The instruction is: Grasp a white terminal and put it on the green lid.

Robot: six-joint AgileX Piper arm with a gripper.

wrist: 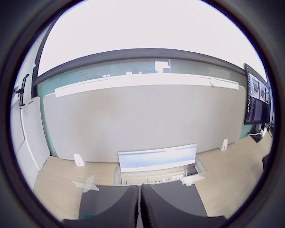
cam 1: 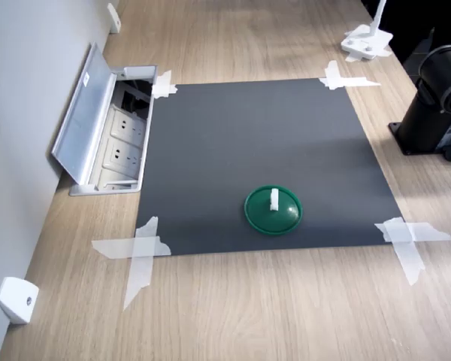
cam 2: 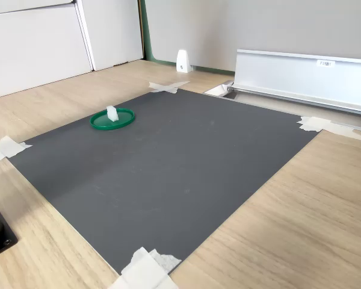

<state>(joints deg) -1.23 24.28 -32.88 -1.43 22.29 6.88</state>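
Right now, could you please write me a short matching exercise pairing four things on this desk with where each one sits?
Things:
1. white terminal
2. green lid
3. tape strips
4. socket box

Places:
A. on the dark mat
B. at the mat's corners
C. on the green lid
D. recessed in the desk beside the mat

Pairs: 1-C, 2-A, 3-B, 4-D

I see a plain dark grey mat [cam 1: 255, 150] on pale wood-grain table [cam 1: 270, 316]. On the mat, a glossy dark green lid [cam 1: 273, 210] carries a white terminal [cam 1: 274, 198]. White tape [cam 1: 139, 252] marks the mat's corners.
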